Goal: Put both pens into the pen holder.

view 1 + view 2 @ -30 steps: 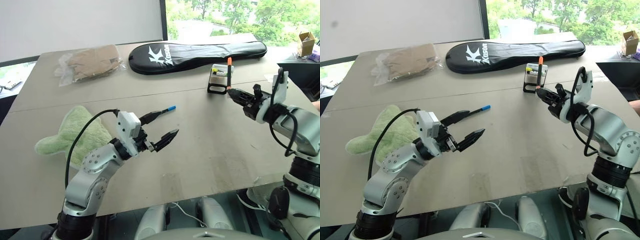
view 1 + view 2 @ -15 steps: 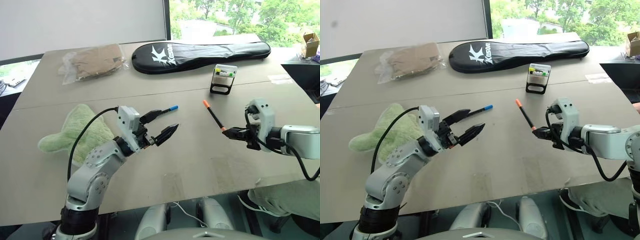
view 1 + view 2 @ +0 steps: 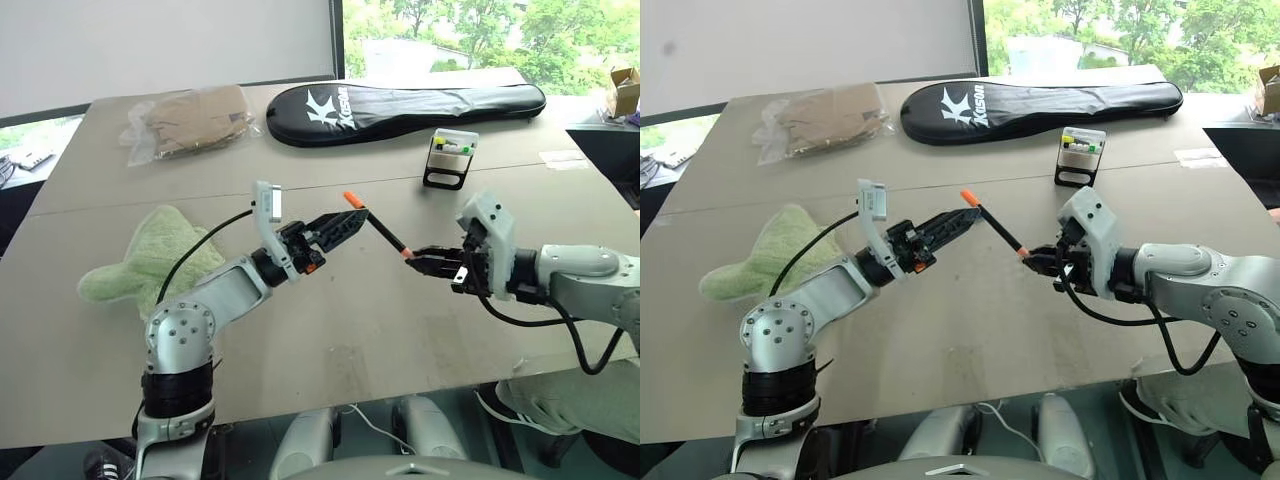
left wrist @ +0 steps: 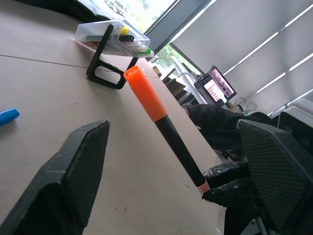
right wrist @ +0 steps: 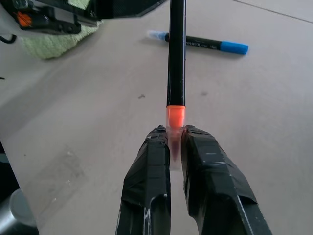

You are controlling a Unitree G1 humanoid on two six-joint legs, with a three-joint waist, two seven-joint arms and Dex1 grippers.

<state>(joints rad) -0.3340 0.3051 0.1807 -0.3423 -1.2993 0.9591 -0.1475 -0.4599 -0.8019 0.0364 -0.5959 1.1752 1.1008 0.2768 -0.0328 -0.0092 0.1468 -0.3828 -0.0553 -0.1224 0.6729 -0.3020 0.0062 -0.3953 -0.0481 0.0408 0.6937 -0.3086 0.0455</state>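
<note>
Handover step, frame centre: right gripper (image 3: pixel 418 265) fingers clamp orange-ended pen (image 3: pixel 377 226) by tip; left gripper (image 3: pixel 342 222) fingers part-open around cap. Blue-capped pen (image 5: pixel 203 43) on worktop. Pen holder (image 3: pixel 447 158) upper right. Next: left closes.

My two silver-grey arms, each ending in a black pincer

My left pincer (image 3: pixel 340 225) has two black, dimple-textured fingers (image 4: pixel 68 176), a small orange mark beside its wrist and a white camera block above, fed by a looping black cable. My right pincer (image 3: pixel 425 262) has black fingers (image 5: pixel 146 196) wrapped in glossy tape (creased at the edges), a white housing behind them and black cables curling along the rounded grey forearm shell.
</note>
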